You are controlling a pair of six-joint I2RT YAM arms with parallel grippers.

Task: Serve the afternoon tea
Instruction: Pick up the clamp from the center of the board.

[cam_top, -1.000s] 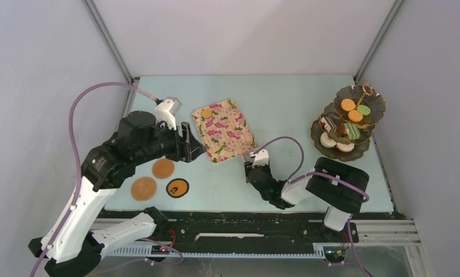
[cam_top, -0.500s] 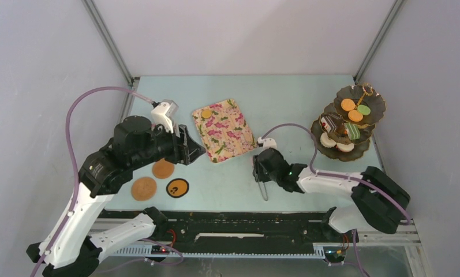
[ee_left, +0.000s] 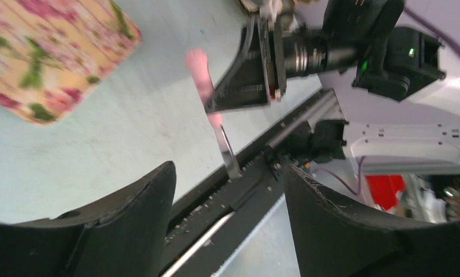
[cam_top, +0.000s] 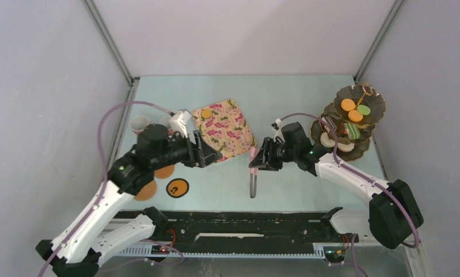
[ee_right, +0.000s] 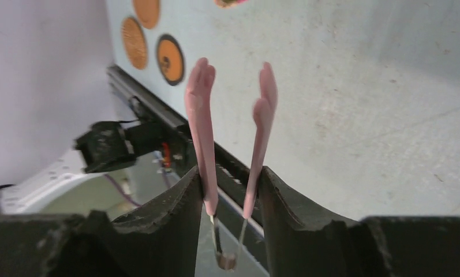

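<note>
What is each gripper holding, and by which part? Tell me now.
The right gripper clamps the pink tongs across both pink arms, near their metal hinge end. The left gripper is open and holds nothing.

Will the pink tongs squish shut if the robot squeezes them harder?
Probably yes: the tongs spread apart past the right fingers and join only at a thin metal bend, so they look springy. Their arms are thin, so they are likely light. The smooth pink sides might slip.

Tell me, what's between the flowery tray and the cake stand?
The right gripper, shut on the pink tongs, hangs between the floral tray and the three-tier stand, in the top view.
</note>
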